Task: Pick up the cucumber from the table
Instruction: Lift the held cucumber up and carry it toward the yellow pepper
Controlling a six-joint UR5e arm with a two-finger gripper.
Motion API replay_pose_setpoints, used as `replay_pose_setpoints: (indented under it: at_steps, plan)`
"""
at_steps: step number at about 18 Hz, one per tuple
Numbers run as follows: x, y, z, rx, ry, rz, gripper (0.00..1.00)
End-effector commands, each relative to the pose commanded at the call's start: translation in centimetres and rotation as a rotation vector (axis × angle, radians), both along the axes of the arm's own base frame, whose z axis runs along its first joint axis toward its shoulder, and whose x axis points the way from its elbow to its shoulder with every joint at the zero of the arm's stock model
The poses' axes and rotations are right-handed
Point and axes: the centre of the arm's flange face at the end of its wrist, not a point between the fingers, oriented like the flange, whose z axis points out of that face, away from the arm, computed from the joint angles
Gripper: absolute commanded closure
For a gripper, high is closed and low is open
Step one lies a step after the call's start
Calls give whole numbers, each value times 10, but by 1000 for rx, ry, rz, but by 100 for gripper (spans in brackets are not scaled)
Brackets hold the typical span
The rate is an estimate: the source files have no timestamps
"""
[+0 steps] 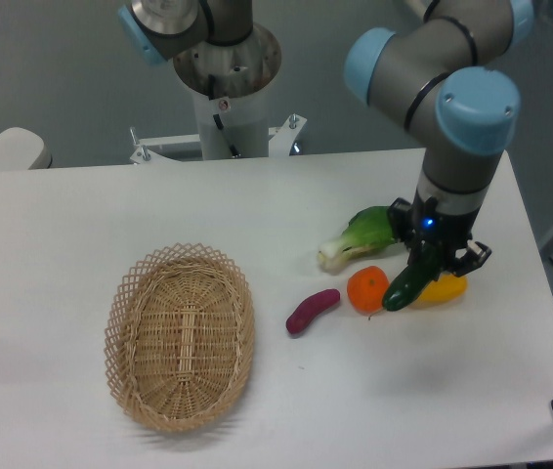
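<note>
The dark green cucumber (410, 281) hangs tilted in my gripper (435, 262), its lower end pointing down-left over the white table (81, 215). The gripper is shut on its upper part, which is hidden between the fingers. The cucumber's lower tip is just right of an orange fruit (366, 289) and in front of a yellow item (445, 289). I cannot tell whether the tip still touches the table.
A leafy bok choy (362, 234) lies behind the gripper to the left. A purple sweet potato (312, 311) lies left of the orange fruit. A woven wicker basket (181, 337) stands at the front left. The robot base (226, 88) stands at the table's back edge.
</note>
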Motion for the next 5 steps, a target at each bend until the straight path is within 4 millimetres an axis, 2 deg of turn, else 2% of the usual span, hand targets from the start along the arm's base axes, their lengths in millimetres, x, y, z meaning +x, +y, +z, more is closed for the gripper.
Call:
replay_pose_setpoints:
  at_steps: [5]
  plan:
    - [-1,-2,3,15,-5,-9,73]
